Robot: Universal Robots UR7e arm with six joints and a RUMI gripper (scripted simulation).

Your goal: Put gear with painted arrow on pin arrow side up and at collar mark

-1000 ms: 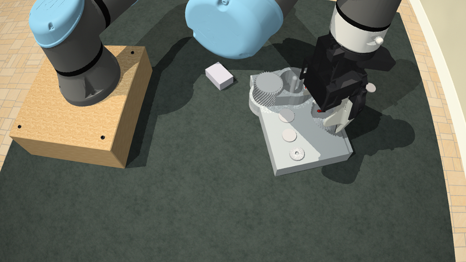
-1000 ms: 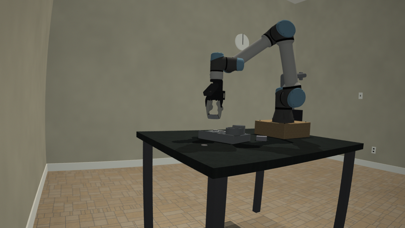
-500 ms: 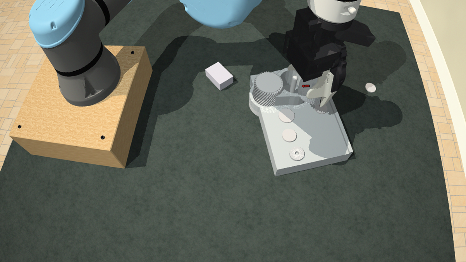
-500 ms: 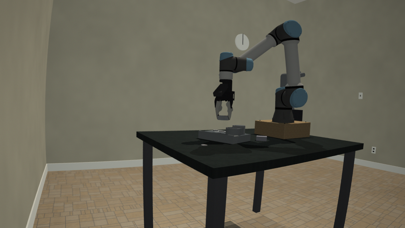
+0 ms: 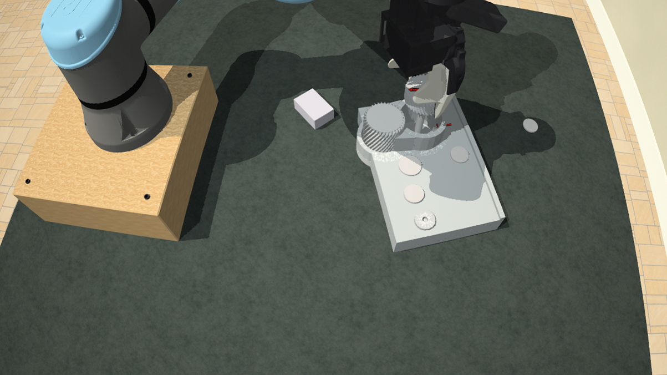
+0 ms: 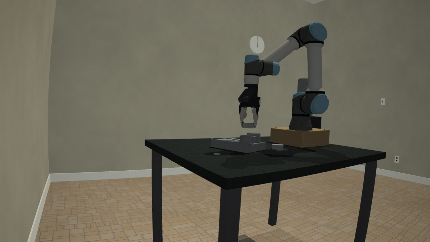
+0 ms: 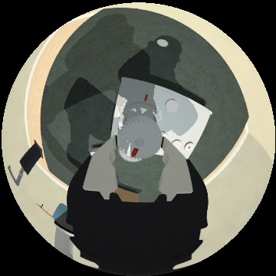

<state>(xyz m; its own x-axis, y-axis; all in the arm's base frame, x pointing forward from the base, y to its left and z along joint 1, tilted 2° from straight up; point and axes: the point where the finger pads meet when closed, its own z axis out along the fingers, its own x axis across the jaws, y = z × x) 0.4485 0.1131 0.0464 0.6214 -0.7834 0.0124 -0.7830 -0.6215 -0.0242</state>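
Observation:
My gripper [image 5: 425,101] [image 6: 248,123] [image 7: 139,136] is shut on the loose gear [image 5: 416,107] [image 6: 248,125] [image 7: 134,136], a grey toothed wheel with a red arrow on its top face. I hold it in the air, roughly over the pin [image 5: 420,124] and its collar [image 5: 429,138] [image 7: 139,109] at the far end of the grey plate [image 5: 449,210] [image 6: 228,144] [image 7: 193,119]. A red mark [image 5: 447,124] [image 7: 145,97] sits on the collar's rim. In the wrist view the gear hides the pin. A large fixed gear [image 5: 383,126] stands beside the collar.
Flat round discs [image 5: 409,165] [image 5: 414,193] [image 5: 459,153] and a small toothed washer [image 5: 424,219] lie on the plate. A white block [image 5: 313,107] [image 6: 277,146] and a small disc [image 5: 529,124] [image 7: 163,43] lie on the table. The arm's wooden base [image 5: 117,179] [image 6: 299,136] stands at the left.

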